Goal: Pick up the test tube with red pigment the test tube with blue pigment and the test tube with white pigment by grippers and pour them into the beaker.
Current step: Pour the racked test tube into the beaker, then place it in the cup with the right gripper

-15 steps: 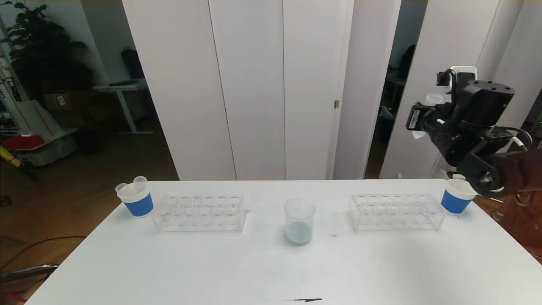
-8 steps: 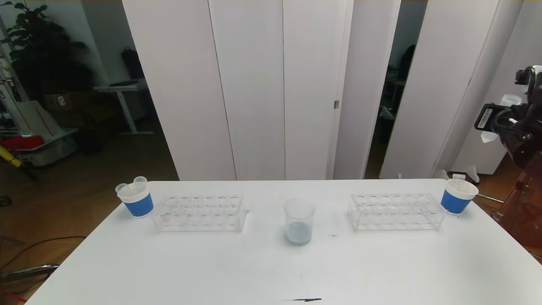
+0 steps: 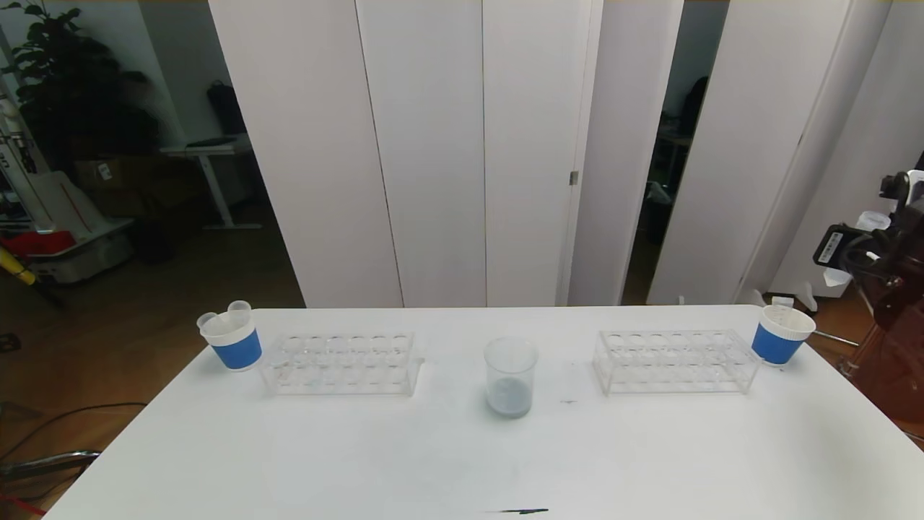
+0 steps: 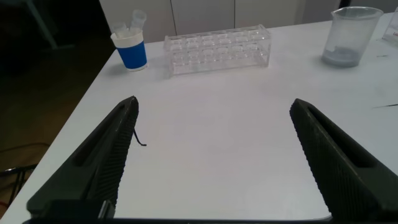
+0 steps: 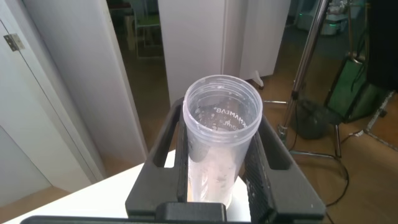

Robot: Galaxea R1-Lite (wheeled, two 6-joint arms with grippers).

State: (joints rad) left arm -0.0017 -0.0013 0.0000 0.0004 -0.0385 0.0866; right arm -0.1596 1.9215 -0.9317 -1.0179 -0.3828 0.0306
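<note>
Claw (image 5: 214, 180) of the right arm is clamped on a clear plastic test tube (image 5: 217, 143), held upright off the surface's right edge, likely against spilling; a clear cylindrical beaker (image 3: 510, 377) waits mid-surface. Left claw (image 4: 211, 155) is spread wide, idle, at the near left edge.

Left end effector (image 4: 214, 158) spread wide above table (image 4: 211, 124), rack (image 4: 217, 50), beaker (image 4: 348, 36) beyond

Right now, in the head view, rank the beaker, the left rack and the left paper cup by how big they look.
1. Left rack, clearly widest.
2. Beaker and left paper cup look about alike; the beaker stands nearer the camera, so I won't rank them.
</note>
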